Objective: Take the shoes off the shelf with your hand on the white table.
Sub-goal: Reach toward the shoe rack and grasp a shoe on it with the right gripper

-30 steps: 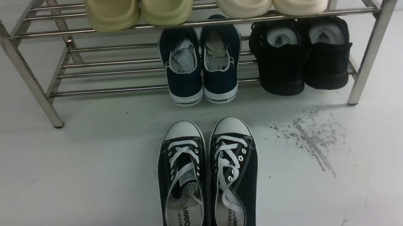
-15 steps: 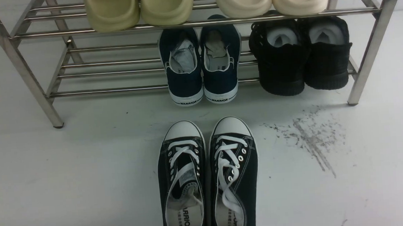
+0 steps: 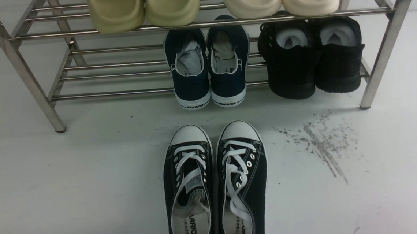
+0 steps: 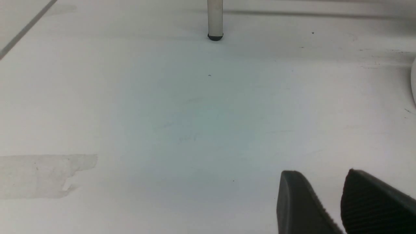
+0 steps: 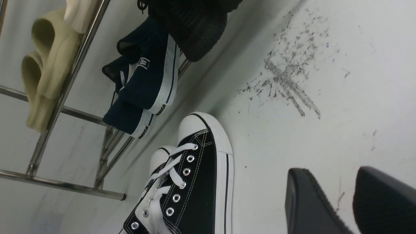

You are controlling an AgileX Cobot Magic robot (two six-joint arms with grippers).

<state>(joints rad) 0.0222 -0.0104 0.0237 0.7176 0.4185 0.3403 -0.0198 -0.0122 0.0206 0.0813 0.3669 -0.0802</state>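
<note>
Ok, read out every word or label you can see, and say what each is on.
"WARRIOR": heel strip of the left navy slip-on.
"WARRIOR": heel strip of the right navy slip-on.
"WARRIOR": insole of the left black lace-up sneaker.
Partly covered by a lace, not readable whole: insole print of the right black lace-up sneaker.
Small print beside both insole words: too small to read.

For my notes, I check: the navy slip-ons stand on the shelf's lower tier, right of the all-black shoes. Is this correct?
Only the side is wrong. In the front view the navy slip-ons stand on the shelf's lower tier, left of the all-black shoes.
</note>
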